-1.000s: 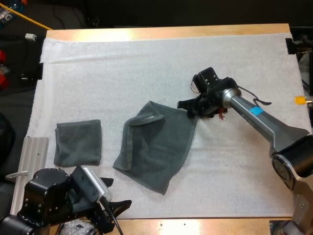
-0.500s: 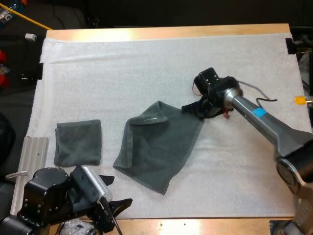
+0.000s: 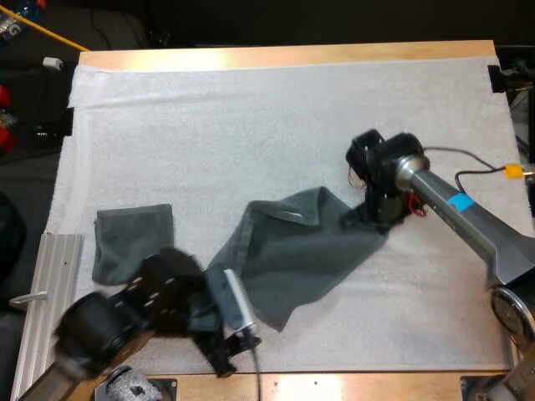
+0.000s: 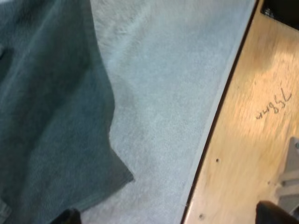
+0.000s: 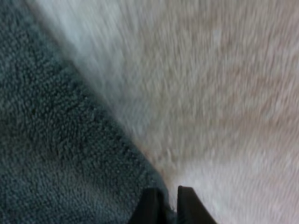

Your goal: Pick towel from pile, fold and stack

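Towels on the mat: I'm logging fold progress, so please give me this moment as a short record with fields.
spread towel: unfolded mid-mat, one edge flipped over
folded towel: flat at the mat's left side, apart from the spread towel
right gripper: shut on the spread towel's far right corner
left gripper: open, beside the spread towel's near corner
fold: not yet made

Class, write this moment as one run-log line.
right end effector: shut on loose towel corner | left end effector: open | folded towel: on mat
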Robot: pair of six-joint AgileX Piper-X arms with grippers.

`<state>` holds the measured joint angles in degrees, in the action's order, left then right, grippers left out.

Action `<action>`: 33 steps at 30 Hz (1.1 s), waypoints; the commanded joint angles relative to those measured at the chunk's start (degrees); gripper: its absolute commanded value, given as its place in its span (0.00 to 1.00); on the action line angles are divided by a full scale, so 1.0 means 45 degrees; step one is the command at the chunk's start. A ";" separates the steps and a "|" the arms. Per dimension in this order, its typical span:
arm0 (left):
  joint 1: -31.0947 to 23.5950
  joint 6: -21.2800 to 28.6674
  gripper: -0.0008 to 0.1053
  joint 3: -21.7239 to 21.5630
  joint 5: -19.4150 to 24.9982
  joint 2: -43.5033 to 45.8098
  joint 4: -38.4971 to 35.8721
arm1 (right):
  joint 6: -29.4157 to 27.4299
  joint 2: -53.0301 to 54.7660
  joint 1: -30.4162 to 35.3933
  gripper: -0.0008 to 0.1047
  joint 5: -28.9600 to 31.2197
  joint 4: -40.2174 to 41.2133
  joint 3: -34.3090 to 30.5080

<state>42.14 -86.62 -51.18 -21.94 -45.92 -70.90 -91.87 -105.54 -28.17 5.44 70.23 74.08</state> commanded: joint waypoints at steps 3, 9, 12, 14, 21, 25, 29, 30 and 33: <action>0.0395 0.0534 0.66 -0.0004 0.0663 -0.0804 0.0457 | 0.0081 0.0655 -0.0002 0.01 0.0079 -0.0403 -0.0940; 0.0481 0.1217 0.66 -0.0004 0.1291 -0.2091 0.1294 | 0.0483 0.1361 -0.0002 0.01 0.0079 -0.1369 -0.1909; 0.0481 0.1562 0.63 -0.0004 0.1620 -0.2769 0.1498 | 0.0522 0.1414 0.0037 0.01 0.0079 -0.1546 -0.1932; 0.0481 0.1714 0.60 0.0012 0.1622 -0.3122 0.1498 | 0.0677 0.1411 0.0076 0.01 0.0079 -0.1621 -0.1932; 0.2034 0.1911 0.58 0.1154 0.2476 -0.3901 0.2339 | 0.0750 0.1411 0.0159 0.01 0.0079 -0.1696 -0.1932; 0.3158 0.1911 0.58 0.1831 0.3661 -0.4116 0.3012 | 0.0722 0.1411 0.0159 0.01 0.0079 -0.1724 -0.1932; 0.3867 0.1886 0.58 0.2274 0.4335 -0.4560 0.3884 | 0.0722 0.1411 0.0159 0.01 0.0079 -0.1729 -0.1932; 0.4019 0.1886 0.58 0.2338 0.4637 -0.4782 0.4103 | 0.0722 0.1411 0.0159 0.01 0.0079 -0.1729 -0.1932; 0.4159 0.1886 0.58 0.2363 0.4876 -0.5388 0.4501 | 0.0722 0.1411 0.0159 0.01 0.0079 -0.1729 -0.1932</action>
<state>60.68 -78.50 -40.56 -1.21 -70.11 -51.38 -88.77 -99.90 -27.72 5.44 62.60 65.41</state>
